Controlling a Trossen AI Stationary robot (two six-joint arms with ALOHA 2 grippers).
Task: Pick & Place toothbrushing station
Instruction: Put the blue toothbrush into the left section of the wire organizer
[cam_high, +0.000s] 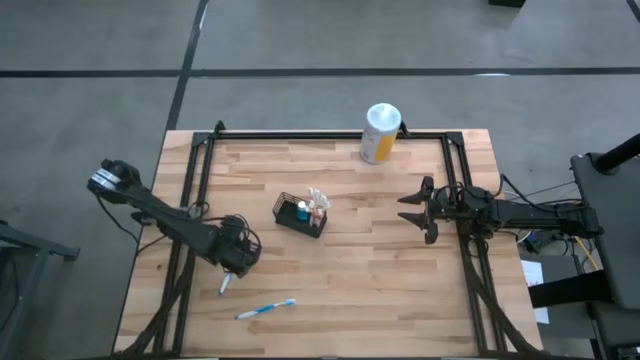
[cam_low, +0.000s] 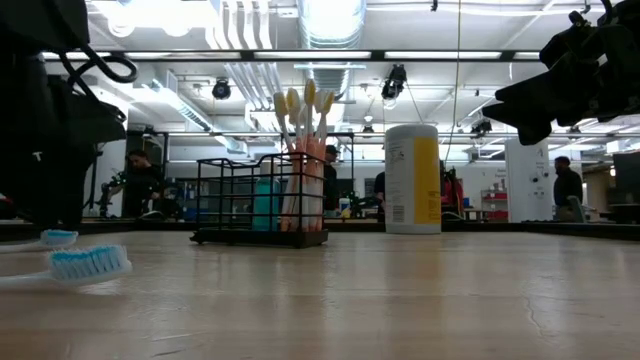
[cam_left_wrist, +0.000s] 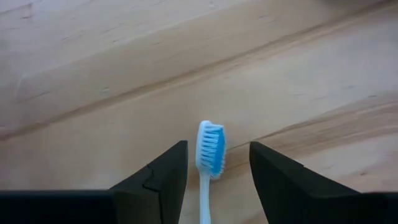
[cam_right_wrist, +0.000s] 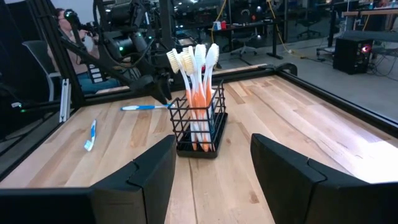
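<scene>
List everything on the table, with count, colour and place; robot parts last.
wire-mesh basket: one, black, near the table's middle.
upright toothbrushes: a bunch, orange-and-white handles with pale heads, standing in one end of the basket.
teal item: one, inside the basket; what it is cannot be told.
canister: one, white top with yellow label, at the table's far edge.
loose toothbrushes: two, blue and white, lying on the table's near-left part; one lies free, the other lies between the left gripper's fingers.
table: one, light wood with a black frame.
left gripper: open, down over a loose toothbrush.
right gripper: open, above the table's right side, facing the basket.
</scene>
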